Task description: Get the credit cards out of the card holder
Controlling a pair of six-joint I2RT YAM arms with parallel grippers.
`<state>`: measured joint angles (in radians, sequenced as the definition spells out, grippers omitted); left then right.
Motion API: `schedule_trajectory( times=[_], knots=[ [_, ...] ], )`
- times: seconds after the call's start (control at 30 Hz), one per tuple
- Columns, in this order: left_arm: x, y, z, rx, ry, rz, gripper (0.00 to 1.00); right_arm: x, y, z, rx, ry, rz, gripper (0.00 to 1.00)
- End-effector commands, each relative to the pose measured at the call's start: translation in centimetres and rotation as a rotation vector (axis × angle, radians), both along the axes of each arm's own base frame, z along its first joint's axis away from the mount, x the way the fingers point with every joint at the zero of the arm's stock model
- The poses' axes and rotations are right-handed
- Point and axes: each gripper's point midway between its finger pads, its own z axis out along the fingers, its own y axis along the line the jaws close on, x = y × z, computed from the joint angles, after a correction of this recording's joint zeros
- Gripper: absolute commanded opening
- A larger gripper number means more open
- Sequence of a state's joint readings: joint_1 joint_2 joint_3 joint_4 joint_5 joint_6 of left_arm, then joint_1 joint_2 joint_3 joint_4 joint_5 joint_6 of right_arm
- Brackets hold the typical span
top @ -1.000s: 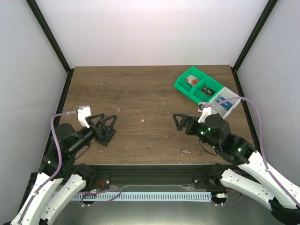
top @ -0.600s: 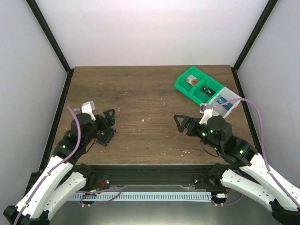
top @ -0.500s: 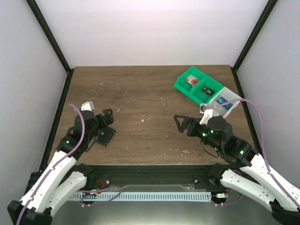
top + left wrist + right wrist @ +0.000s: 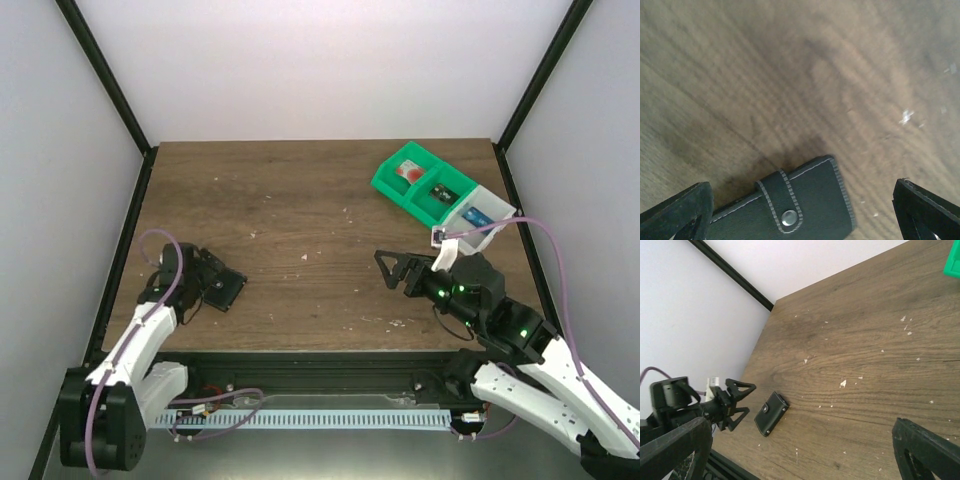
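Left arm has folded back toward the near-left corner over the last second, bringing the left gripper (image 4: 205,278) low and just beside the holder (image 4: 224,290). The right arm has hardly shifted. From above, both grippers stand wide and carry nothing. The right gripper (image 4: 391,268) hovers mid-tabletop (image 4: 320,200), well apart from the holder, which lies flat near the front-left edge.

On the left wrist view, slightly blurred, the holder fills the lower middle between the spread fingertips (image 4: 677,210), its snap tab (image 4: 782,207) fastened on top. No cards show, so I judge them to be inside.

The right wrist view shows the holder shut and dark, with the left gripper pointing at it across a small gap.

The risks follow from that. A flat, thin holder gives little to bite, so a closing or descending finger could skid it along the wood, possibly toward the near edge. Pinching across both panels would only keep it shut. With the right gripper so far off, nothing pins the holder while the snap is worked.
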<state>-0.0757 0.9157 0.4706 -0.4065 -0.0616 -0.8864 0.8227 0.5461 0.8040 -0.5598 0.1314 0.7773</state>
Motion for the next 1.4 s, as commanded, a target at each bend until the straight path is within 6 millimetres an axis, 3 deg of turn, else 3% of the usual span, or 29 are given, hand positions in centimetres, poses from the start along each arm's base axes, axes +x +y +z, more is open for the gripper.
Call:
schedule_trajectory(
  times=[0.0,0.2,0.6,0.87,1.1,1.37],
  knots=[
    [0.3,-0.9,-2.2,-0.072,0.006,-0.010,1.00,-0.6,0.8,0.1,-0.008,-0.017,0.061,1.00],
    [0.1,-2.3,-4.7,-0.112,0.067,-0.083,0.99,-0.5,1.1,0.2,-0.014,-0.015,0.068,1.00],
    [-0.2,-7.5,-6.4,-0.305,0.091,-0.307,0.91,-0.2,1.8,-1.0,-0.020,0.035,0.076,1.00],
    [-2.1,-12.6,-5.9,-0.411,0.094,-0.403,0.91,-0.5,3.9,-3.5,-0.015,0.127,0.152,1.00],
    [-3.5,-16.5,-4.7,-0.476,0.070,-0.482,0.89,-0.5,5.4,-7.1,0.002,0.217,0.183,1.00],
    [-5.8,-21.3,-4.1,-0.631,0.090,-0.612,0.78,-0.4,8.3,-9.7,0.031,0.310,0.262,0.96]
  ],
)
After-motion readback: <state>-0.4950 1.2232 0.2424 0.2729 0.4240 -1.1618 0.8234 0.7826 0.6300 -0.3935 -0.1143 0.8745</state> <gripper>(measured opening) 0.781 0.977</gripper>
